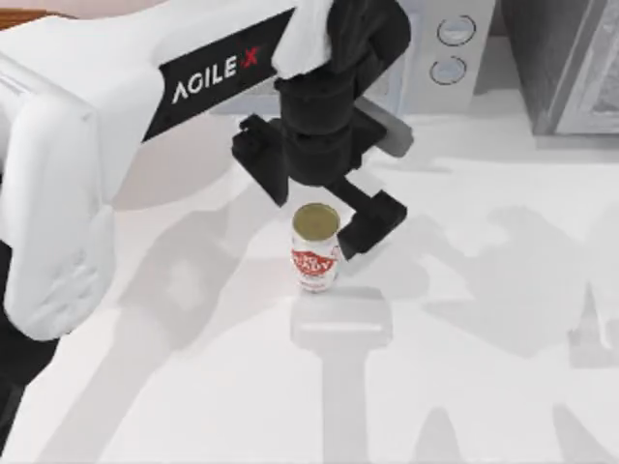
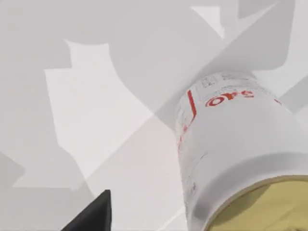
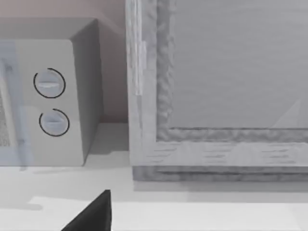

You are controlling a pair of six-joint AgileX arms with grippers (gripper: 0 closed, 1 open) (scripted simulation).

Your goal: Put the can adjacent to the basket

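Can [image 1: 315,247]: stands upright on the white counter [image 1: 484,309] near the middle of the top view, long axis vertical, dull gold top facing up, red label on the near side. Nothing is seen inside it; the top is closed.
Can, left wrist view [image 2: 236,149]: seen close, from above its gold top, white wall with red print running down to the counter [image 2: 96,120].
Left pincer [image 1: 319,208]: hangs just over and behind the can, its black fingers spread wide, one finger [image 1: 372,220] down beside the can's right side, the other [image 1: 259,155] to the far left of it. The can sits between them, and no contact with either finger can be made out. A dark finger tip [image 2: 91,216] shows in the left wrist view.
Left arm: white, reaches in from the left edge of the top view.
Microwave [image 1: 455,43]: pale box with two round dials, at the far edge of the counter, right of the left arm; also in the right wrist view [image 3: 53,101].
Grey framed cabinet [image 1: 571,63]: at the far right corner; in the right wrist view [image 3: 216,86] it stands just beside the microwave.
Right pincer: one dark finger tip [image 3: 91,214] shows in the right wrist view, facing the microwave and cabinet; whether its fingers are spread cannot be told.
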